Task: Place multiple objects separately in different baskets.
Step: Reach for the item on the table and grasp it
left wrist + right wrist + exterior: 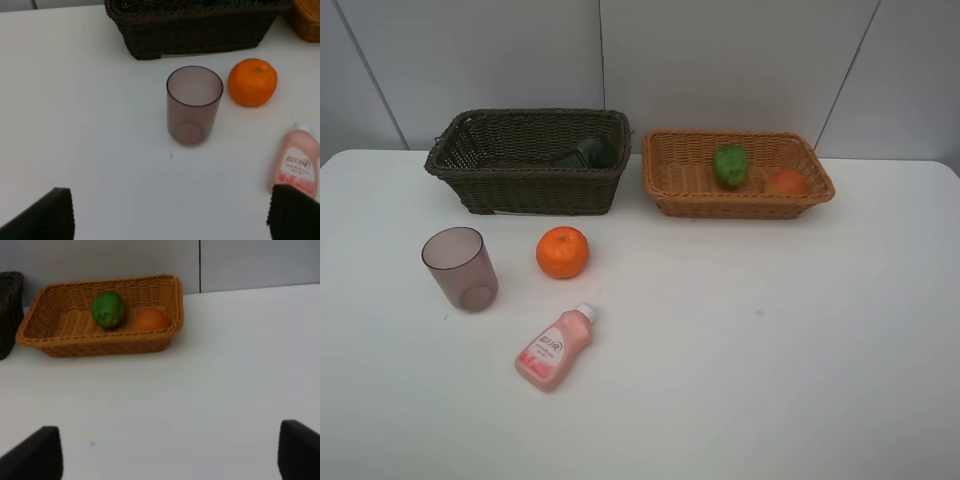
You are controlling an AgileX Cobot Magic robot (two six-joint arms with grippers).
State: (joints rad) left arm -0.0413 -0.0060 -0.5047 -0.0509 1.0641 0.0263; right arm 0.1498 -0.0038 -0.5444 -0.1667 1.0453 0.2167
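Our left tool [170, 215] hangs wide and empty over the counter [770, 350], facing the cup [460, 268], orange [562, 252] and pink bottle [554, 348], all loose before the dark basket [520, 190], which holds a grey bottle [588, 153]. The tan basket [740, 205] holds the green fruit [730, 165] and mango [786, 182]. Our right tool [170, 450] is wide and empty too. We fear a nudge rolling the orange away, the upright cup tipping, or the lying pink bottle skidding from a pinch
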